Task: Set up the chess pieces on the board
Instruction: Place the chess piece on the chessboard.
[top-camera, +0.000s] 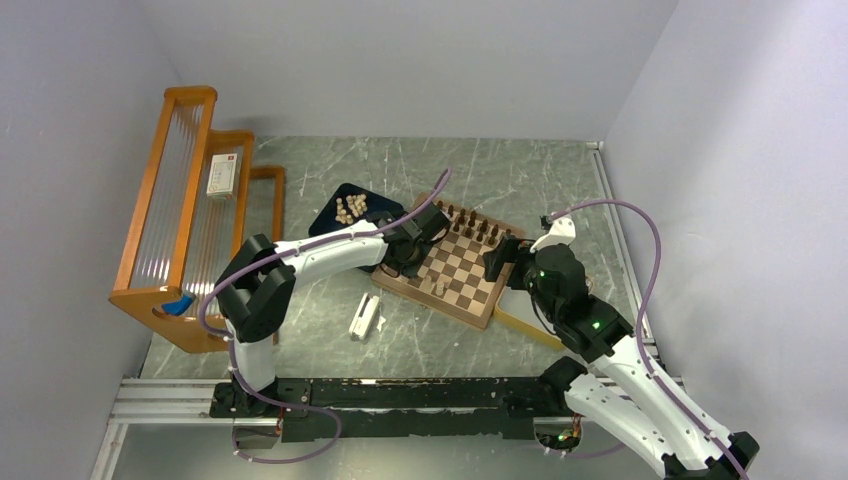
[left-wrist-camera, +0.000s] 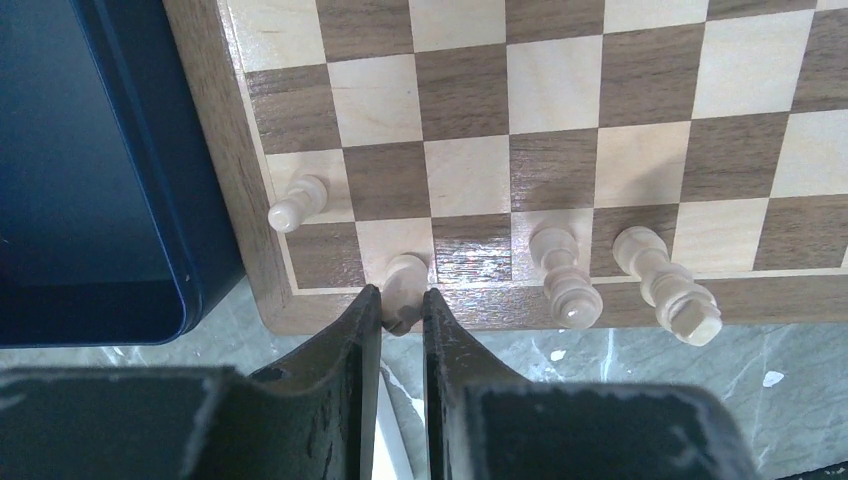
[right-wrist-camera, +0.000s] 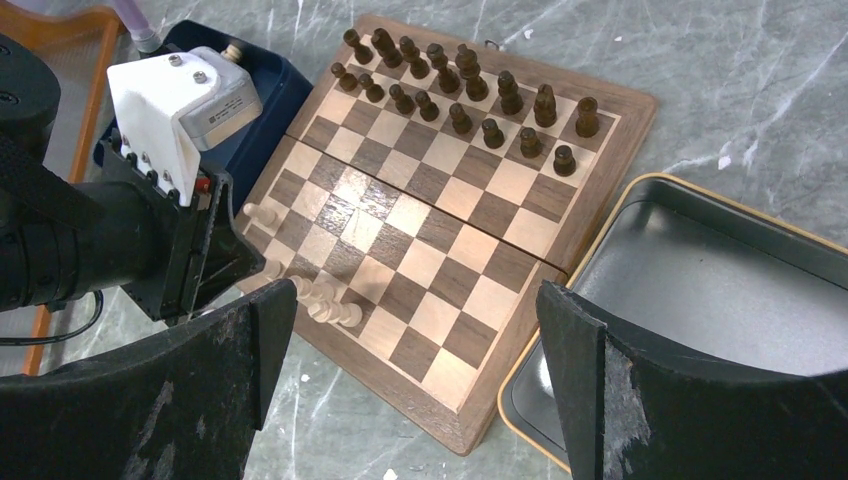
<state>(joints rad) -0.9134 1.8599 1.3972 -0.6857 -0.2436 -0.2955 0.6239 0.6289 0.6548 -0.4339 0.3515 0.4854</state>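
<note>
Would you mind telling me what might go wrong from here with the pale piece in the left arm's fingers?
The left fingers pinch the pale piece by its top on the edge row of the board; if it is tilted on release, it may topple off the rim. Two taller pale pieces stand close on the same row, so a sideways retreat might knock them.

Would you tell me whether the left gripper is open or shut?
Shut on a pale chess piece: in the left wrist view, the fingers of the left gripper touch both its sides at the edge of the board.
</note>
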